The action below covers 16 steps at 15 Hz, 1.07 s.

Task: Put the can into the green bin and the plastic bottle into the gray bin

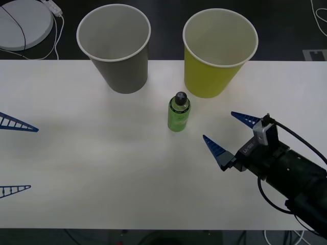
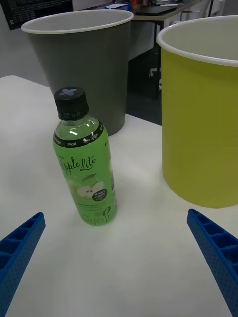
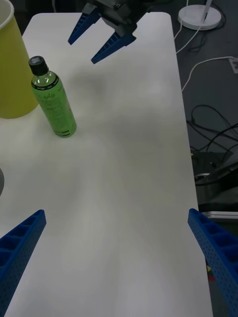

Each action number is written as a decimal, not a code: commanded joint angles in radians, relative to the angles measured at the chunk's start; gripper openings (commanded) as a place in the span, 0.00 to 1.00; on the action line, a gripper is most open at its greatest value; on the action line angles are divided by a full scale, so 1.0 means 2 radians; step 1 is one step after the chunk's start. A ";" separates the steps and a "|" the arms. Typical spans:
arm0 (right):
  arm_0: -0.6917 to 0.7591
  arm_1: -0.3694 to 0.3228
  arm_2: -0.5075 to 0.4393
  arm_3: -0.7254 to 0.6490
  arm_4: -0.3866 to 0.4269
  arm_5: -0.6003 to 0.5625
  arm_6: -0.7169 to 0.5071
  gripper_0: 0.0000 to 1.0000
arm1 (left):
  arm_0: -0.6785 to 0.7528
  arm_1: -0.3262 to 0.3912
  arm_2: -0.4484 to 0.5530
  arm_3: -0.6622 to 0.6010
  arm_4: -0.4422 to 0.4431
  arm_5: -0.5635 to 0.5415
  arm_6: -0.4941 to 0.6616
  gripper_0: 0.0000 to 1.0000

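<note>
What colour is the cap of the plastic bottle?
Black. The cap of the plastic bottle shows best in the right wrist view.

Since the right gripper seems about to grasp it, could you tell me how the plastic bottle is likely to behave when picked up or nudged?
The plastic bottle stands upright, tall and narrow, so a nudge near its cap would probably tip it. It looks full, so likely fairly heavy for its size and firm. Its smooth round body could slip or roll if knocked over. The open right gripper should close mid-body.

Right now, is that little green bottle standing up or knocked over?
Standing upright. The plastic bottle rests on its base on the table, black cap on top, in front of the gray bin and green bin.
</note>
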 commanded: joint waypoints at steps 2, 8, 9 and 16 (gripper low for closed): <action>-0.037 0.018 0.027 0.032 0.000 0.000 0.000 1.00 | 0.000 0.000 0.000 0.000 0.000 0.000 0.000 1.00; -0.078 0.031 0.061 0.054 0.001 0.005 0.000 1.00 | 0.000 0.000 0.000 0.000 0.000 0.000 0.000 1.00; -0.084 0.032 0.065 0.057 0.001 0.006 0.000 1.00 | 0.000 0.000 0.000 0.000 0.000 0.000 0.000 1.00; -0.127 0.058 0.084 0.095 0.001 0.008 0.001 1.00 | 0.000 0.000 0.000 0.000 0.000 0.000 0.000 1.00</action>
